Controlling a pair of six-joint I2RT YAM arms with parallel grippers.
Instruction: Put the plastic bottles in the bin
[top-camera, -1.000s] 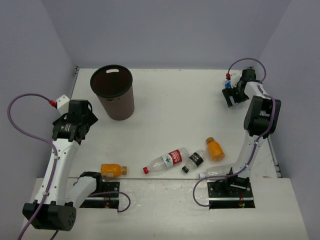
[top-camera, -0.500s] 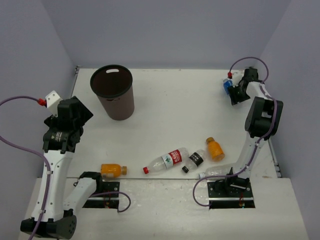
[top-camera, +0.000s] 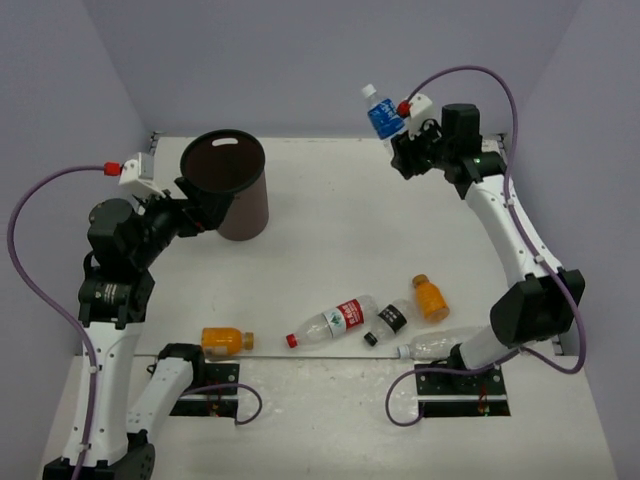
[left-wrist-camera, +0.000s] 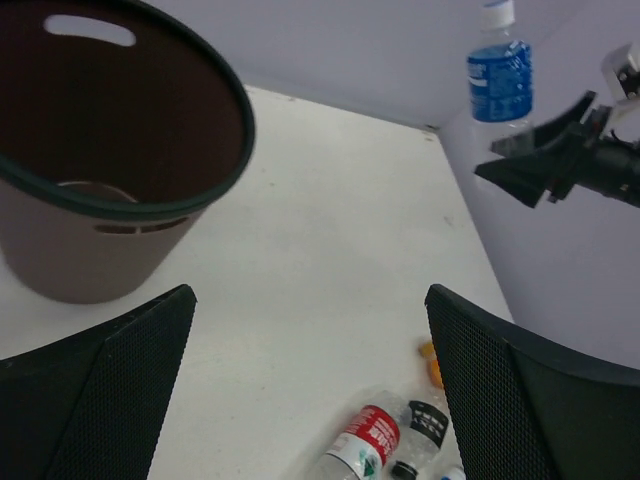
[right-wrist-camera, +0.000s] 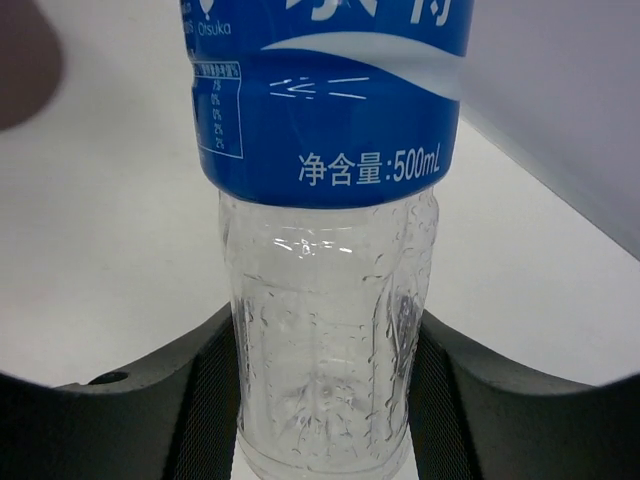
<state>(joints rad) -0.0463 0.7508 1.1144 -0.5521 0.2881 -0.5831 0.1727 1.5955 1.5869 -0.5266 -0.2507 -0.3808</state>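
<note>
My right gripper (top-camera: 402, 152) is shut on the blue-labelled bottle (top-camera: 380, 114), held upright in the air over the table's far side, right of the bin (top-camera: 247, 214). In the right wrist view both fingers press the bottle's clear lower body (right-wrist-camera: 328, 330). The left gripper (top-camera: 200, 213) is open and empty beside the bin's left wall; its view looks past the bin (left-wrist-camera: 90, 262). Near the front lie an orange bottle (top-camera: 225, 340), a red-labelled bottle (top-camera: 332, 321), a black-labelled bottle (top-camera: 388, 321), a second orange bottle (top-camera: 430, 298) and a plain clear bottle (top-camera: 436, 344).
Purple walls close the table at the back and both sides. The right arm's base (top-camera: 460, 378) stands right beside the clear bottle. In the left wrist view the lifted blue-labelled bottle (left-wrist-camera: 499, 84) and right gripper (left-wrist-camera: 560, 160) hang at the upper right.
The right gripper shut on the blue-labelled bottle at the far right corner, lifted it and swung it left. The left arm moved forward to the bin.
</note>
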